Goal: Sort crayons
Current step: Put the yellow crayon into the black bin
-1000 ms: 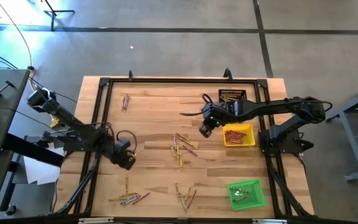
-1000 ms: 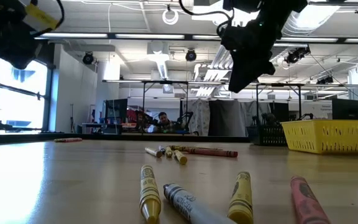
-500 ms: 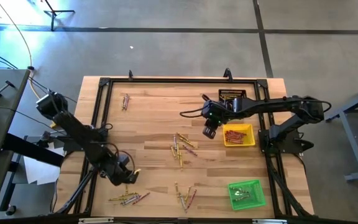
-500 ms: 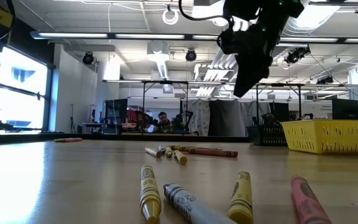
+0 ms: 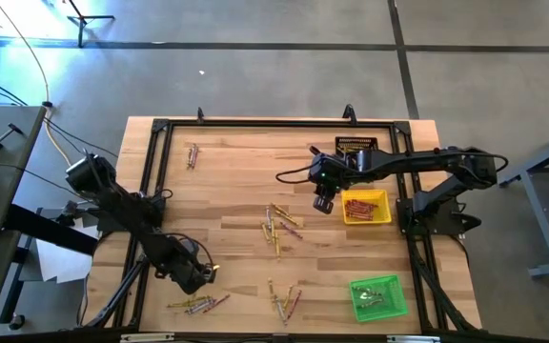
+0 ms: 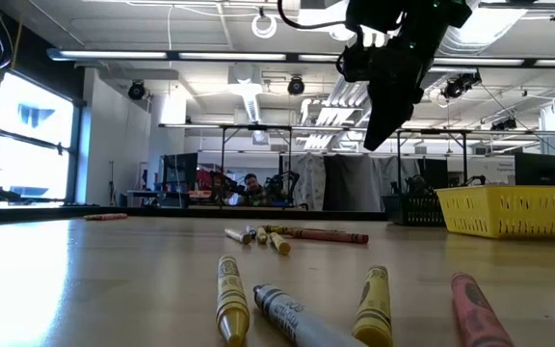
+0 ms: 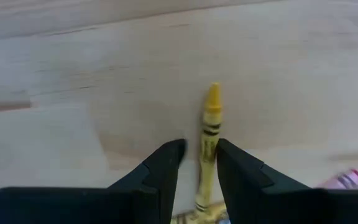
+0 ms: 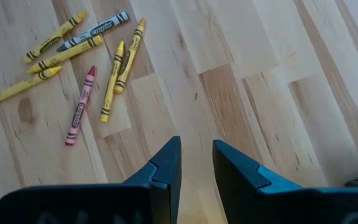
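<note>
A yellow crayon (image 7: pixel 209 146) lies flat on the bench (image 5: pixel 236 191), its tip pointing away from me, and its shaft runs into the gap between the fingers of my left gripper (image 7: pixel 197 157), hugging the right-hand finger. The fingers are parted around it and not pressed on it. From above, this gripper (image 5: pixel 198 274) sits low near the bench's 7 o'clock corner, at 12 o'clock of a loose cluster of crayons (image 5: pixel 196 304) along the front edge. A pink crayon (image 7: pixel 342 180) shows at the edge of that wrist picture, well apart from the yellow one.

My right gripper (image 5: pixel 323 202) hovers at 9 o'clock of the yellow tray (image 5: pixel 382 217), fingers slightly spread and empty (image 8: pixel 196 163). The central scatter of crayons (image 5: pixel 279 227) lies at its 8 o'clock. A green tray (image 5: pixel 381 309) sits at the 5 o'clock corner, a black tray (image 5: pixel 358 145) at 1 o'clock.
</note>
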